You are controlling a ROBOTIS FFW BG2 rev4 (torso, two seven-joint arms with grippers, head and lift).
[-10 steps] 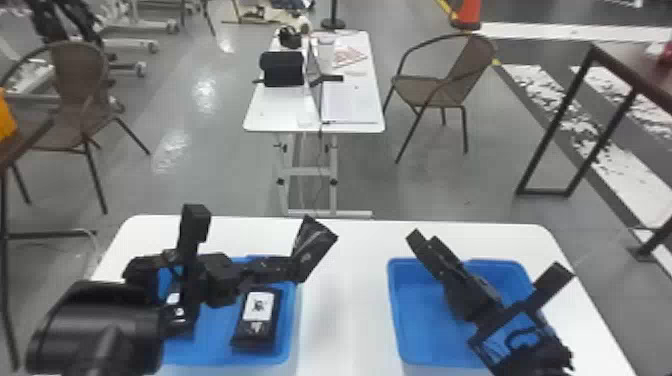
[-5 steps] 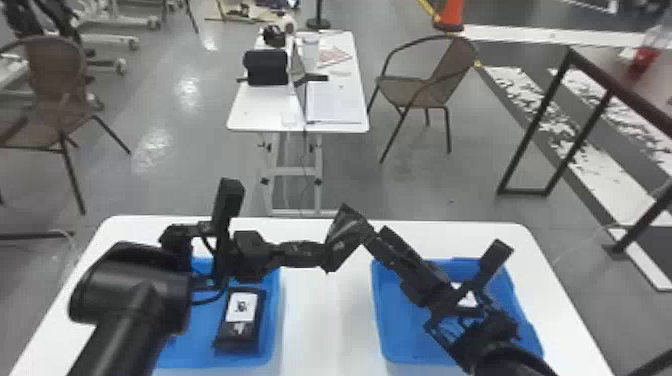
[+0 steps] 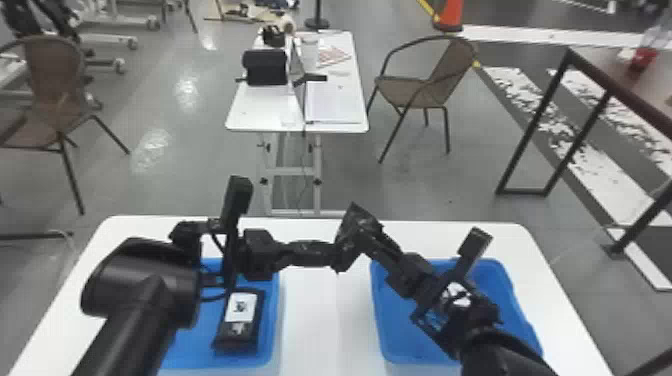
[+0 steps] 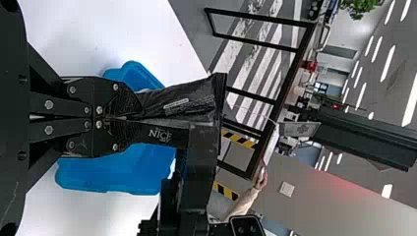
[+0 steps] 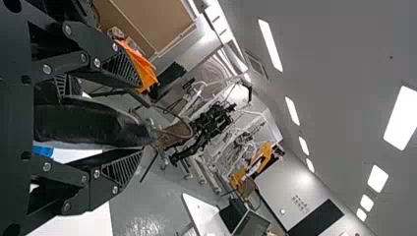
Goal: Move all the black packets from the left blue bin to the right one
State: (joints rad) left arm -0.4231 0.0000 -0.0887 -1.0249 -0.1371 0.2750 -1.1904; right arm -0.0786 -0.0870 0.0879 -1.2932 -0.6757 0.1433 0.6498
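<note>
One glossy black plastic packet [image 4: 182, 101] clamped in left black two-finger gripper [image 4: 133, 118], between spread fingers of right black gripper [image 5: 140, 117]. White-labelled black packet [image 3: 240, 320] in left blue bin [image 3: 273, 320]. Drop risk if left releases before right grips.

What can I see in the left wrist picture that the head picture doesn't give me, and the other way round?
Left wrist view: pale lettering on the held packet, long ceiling lights and a green plant.

Head view: the left blue bin with a black packet lying in it, plus a brown chair and an orange cone.

Both: the left gripper clamping the held packet, the right gripper at its other end, the right blue bin and the white table.
</note>
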